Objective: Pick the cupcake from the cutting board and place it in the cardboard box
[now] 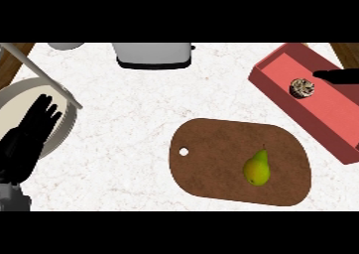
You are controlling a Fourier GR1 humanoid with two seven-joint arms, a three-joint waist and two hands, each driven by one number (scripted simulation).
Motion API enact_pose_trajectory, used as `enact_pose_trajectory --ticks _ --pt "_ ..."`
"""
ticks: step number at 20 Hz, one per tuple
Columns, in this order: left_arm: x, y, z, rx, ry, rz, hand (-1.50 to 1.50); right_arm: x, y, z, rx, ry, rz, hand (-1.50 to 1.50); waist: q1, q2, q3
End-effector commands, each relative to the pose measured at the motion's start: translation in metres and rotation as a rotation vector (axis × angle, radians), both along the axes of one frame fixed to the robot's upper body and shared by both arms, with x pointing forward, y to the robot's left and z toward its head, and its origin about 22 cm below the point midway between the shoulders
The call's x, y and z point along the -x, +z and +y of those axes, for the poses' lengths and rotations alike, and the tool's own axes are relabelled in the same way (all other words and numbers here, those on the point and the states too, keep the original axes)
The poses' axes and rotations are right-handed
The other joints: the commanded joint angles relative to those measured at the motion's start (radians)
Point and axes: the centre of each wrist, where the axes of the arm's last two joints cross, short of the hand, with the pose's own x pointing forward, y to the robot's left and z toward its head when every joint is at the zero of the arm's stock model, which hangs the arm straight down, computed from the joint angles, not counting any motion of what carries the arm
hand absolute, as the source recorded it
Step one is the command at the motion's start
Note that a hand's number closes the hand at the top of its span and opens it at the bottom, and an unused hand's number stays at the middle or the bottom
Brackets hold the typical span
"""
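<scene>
Cupcake point(302, 88) inside box point(336, 126), pear point(257, 168) apart

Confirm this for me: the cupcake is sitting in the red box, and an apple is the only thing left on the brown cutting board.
Not quite. The head view shows the cupcake in the red box, but the fruit left on the brown cutting board is a pear, not an apple. It is the only thing there.

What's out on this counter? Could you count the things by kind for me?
Food: 2, a cupcake and a pear
Boards: 1, cutting board
Boxes: 1, red box
Baskets: 1, round basket
Appliances: 1, toaster
Total: 6, plus a grey round thing at the back edge
</scene>
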Motion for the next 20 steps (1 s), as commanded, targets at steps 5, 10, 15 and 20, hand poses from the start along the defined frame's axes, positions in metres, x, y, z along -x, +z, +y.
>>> enact_pose_trajectory --ticks 5,10,15,20 --pt "0.011 0.0 0.006 0.006 0.003 0.004 0.0 0.047 0.018 -0.086 -0.179 -0.074 -0.084 -1.5 -0.001 -0.001 0.0" --pt "0.002 0.004 -0.014 0.011 0.002 0.019 0.0 0.076 0.013 -0.111 -0.209 -0.032 -0.097 -1.5 -0.007 -0.002 -0.001" --pt "0.014 0.007 -0.021 0.014 -0.006 0.002 0.0 0.103 0.019 -0.154 -0.205 -0.012 -0.107 -1.5 0.008 0.002 0.0" --pt "0.01 0.017 0.001 0.011 -0.02 -0.013 0.0 0.105 0.005 -0.154 -0.165 -0.011 -0.081 -1.5 0.009 0.002 0.0"
